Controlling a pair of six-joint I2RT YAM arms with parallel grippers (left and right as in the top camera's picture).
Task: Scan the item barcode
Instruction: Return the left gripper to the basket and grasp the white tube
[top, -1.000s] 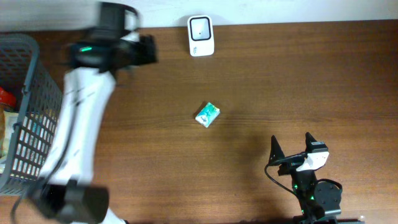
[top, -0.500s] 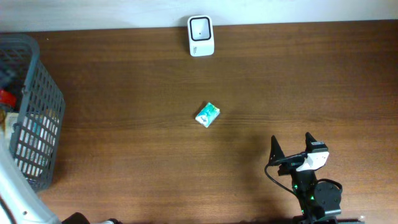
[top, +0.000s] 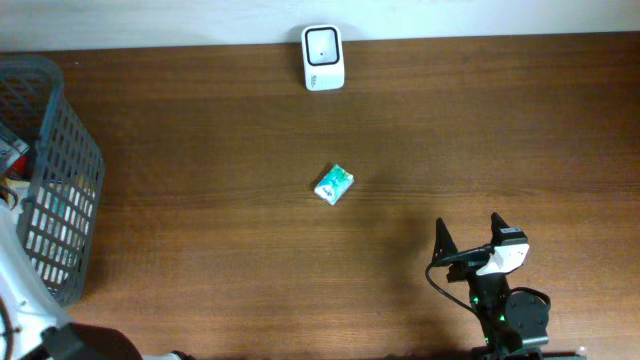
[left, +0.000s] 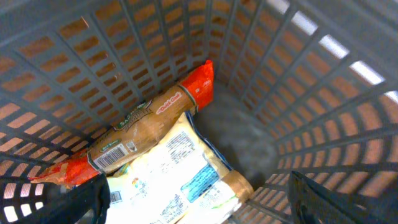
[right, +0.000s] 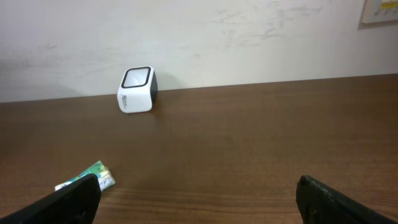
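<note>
Brown desk (top: 500, 130) from above: a white scanner (top: 323, 57) sat at the far edge. A small green packet (top: 334, 184) lay in the middle, well apart from it. A grey basket (top: 60, 150) stood at the left. The right claw (top: 468, 240) was wide open and held nothing.

From the left wrist, the left claw (left: 199, 202) hung inside the basket, wide open and empty. Under it an orange pack (left: 155, 118) lay beside a pale bag (left: 180, 174).

From the right wrist, nothing was near the scanner.

I think no scan was going on. A thing had yet to be grabbed, lifted out and shown to the scanner.
</note>
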